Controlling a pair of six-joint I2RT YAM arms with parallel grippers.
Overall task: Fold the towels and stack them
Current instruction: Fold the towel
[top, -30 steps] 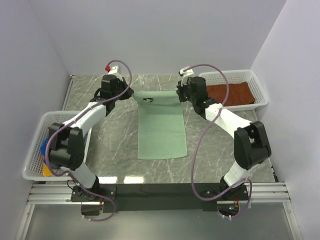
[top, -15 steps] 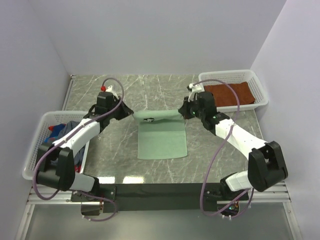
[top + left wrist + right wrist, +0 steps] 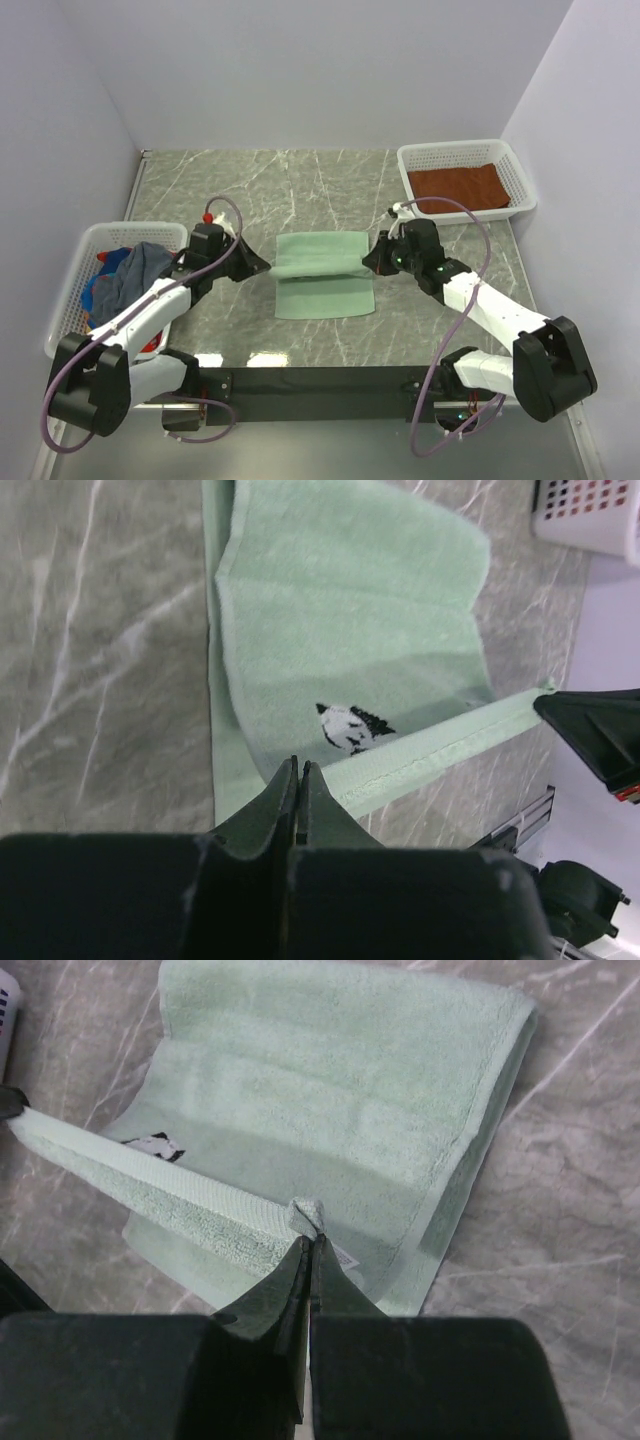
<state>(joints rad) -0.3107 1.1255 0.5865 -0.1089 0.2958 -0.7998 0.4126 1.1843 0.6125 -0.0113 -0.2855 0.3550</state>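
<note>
A pale mint-green towel (image 3: 322,290) lies on the marble table, its far half lifted and doubled over toward the near edge. My left gripper (image 3: 268,266) is shut on the raised edge's left corner and my right gripper (image 3: 368,262) is shut on its right corner. The hem stretches taut between them. In the left wrist view the shut left gripper (image 3: 298,766) pinches the hem of the towel (image 3: 350,610) beside a small panda print (image 3: 352,726). In the right wrist view the right gripper (image 3: 309,1240) pinches a bunched corner (image 3: 306,1210) above the towel (image 3: 340,1080). A rust-brown towel (image 3: 458,186) lies flat in the right basket.
A white mesh basket (image 3: 465,146) stands at the back right. Another white basket (image 3: 72,278) at the left holds a dark slate-blue towel (image 3: 142,266) over bright patterned ones (image 3: 100,292). Walls close in the table at the left, back and right.
Both grippers have carried the towel's far edge from the back of the table toward me and lower, so the towel now lies doubled over itself. Both arms have drawn back.
</note>
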